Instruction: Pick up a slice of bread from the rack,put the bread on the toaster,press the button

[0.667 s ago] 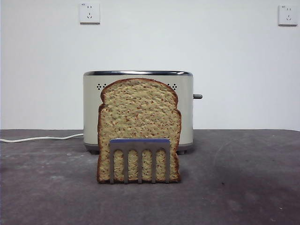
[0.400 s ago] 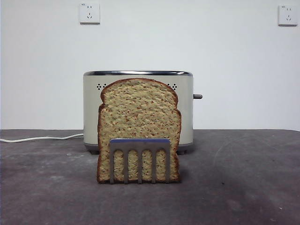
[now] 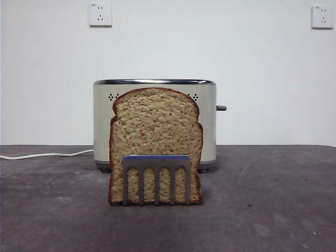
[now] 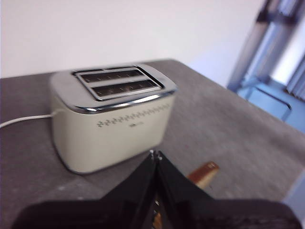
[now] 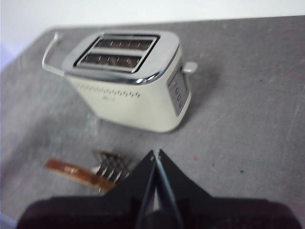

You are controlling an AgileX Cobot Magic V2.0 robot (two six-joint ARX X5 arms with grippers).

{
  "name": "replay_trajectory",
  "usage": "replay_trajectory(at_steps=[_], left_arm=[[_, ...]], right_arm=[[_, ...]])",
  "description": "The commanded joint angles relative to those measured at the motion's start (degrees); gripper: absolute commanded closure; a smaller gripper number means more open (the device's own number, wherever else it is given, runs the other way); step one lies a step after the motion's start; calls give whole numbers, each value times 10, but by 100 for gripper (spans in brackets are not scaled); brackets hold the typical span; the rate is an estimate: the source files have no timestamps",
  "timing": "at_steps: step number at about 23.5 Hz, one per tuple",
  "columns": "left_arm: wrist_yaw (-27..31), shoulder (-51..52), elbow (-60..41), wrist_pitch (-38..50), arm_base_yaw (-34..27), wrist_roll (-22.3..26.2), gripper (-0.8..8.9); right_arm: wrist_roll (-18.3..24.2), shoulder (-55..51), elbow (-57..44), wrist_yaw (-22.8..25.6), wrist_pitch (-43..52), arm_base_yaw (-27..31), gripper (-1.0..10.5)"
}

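The slice of bread [image 3: 156, 142] stands upright in the rack [image 3: 156, 178], in front of the toaster [image 3: 103, 123]. The button [image 3: 221, 108] sticks out from the toaster's right side. In the left wrist view my left gripper [image 4: 155, 155] is shut and empty, high above the table, with the toaster [image 4: 109, 119] beyond it and the bread's edge [image 4: 204, 173] beside its jaws. In the right wrist view my right gripper [image 5: 156, 153] is shut and empty, above the rack [image 5: 110, 168] and the bread's edge [image 5: 71, 171], with the toaster [image 5: 133, 90] and the button [image 5: 190, 67] beyond. Neither arm shows in the front view.
A white power cable [image 3: 44, 155] runs from the toaster to the left over the dark grey table [image 3: 273, 199]. Two wall sockets [image 3: 100, 14] are on the white wall behind. The table's edge and the floor beyond show in the left wrist view [image 4: 276, 95].
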State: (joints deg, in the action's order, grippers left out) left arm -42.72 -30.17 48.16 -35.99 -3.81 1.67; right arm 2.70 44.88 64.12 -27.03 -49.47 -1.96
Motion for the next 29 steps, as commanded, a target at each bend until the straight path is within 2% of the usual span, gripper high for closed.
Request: replay_trajectory(at_steps=[1, 5, 9, 10, 11, 12, 13, 16, 21, 25, 29], left_arm=[[-13, -27, 36, -43, 13, 69, 822], [-11, -59, 79, -109, 36, 122, 822], [-8, -71, 93, -124, 54, 134, 807], [-6, -71, 93, -122, 57, 134, 737], [-1, -72, 93, -120, 59, 134, 537], [14, -72, 93, -117, 62, 134, 267], [26, -72, 93, -113, 68, 134, 105], [28, -78, 102, -100, 94, 139, 93], [90, -163, 194, -130, 175, 190, 94], [166, -263, 276, -173, 276, 246, 94], [266, -355, 307, -180, 379, 304, 94]], right_arm=[[62, 29, 59, -1, -64, -10, 958], [75, 50, 96, -1, -104, -26, 958], [75, 50, 96, 0, -106, -33, 958], [75, 50, 96, 0, -106, -33, 958], [75, 50, 96, 0, -107, -33, 958], [75, 50, 96, 0, -107, -33, 958], [75, 50, 96, 0, -107, -33, 958], [75, 52, 96, 0, -107, -33, 958], [75, 57, 96, 0, -111, -33, 958], [75, 61, 96, 0, -111, -33, 958], [75, 66, 96, 0, -111, -33, 958]])
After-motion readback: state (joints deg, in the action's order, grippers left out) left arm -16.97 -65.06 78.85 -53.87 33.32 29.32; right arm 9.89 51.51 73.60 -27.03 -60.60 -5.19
